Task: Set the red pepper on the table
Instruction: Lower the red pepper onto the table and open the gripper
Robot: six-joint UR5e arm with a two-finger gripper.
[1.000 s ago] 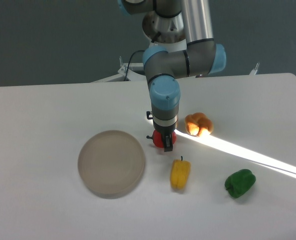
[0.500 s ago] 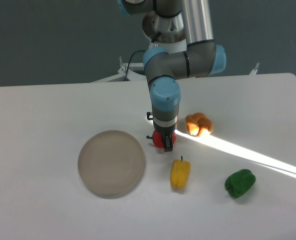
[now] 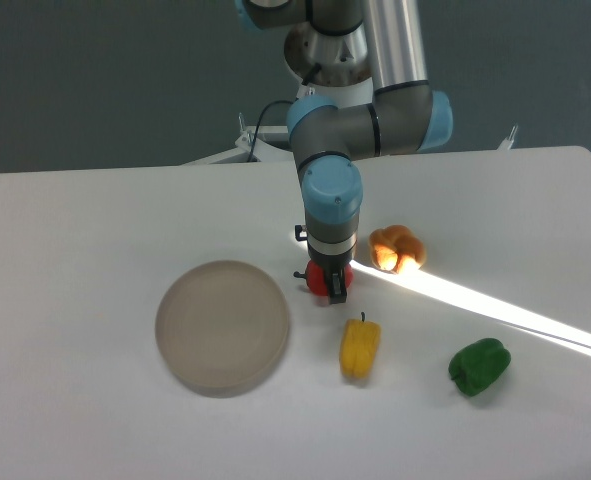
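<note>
Gripper [image 3: 332,287]: clenched around red pepper [image 3: 321,281]
Red pepper: low on table [image 3: 95,220], mid-tabletop, between plate [image 3: 222,326] and bread roll [image 3: 396,248]

We see single arm reaching down from top centre, grey links with blue joint caps. Elbow joint bends right, then wrist segment drops vertical. Blue-capped wrist points straight down. Gripper [image 3: 331,287] sits low at table level, pointing downward. Dark fingers [image 3: 336,290] show close together around red pepper [image 3: 320,279]; jaws appear clamped on it. Black cable runs along upper arm behind wrist.
</note>
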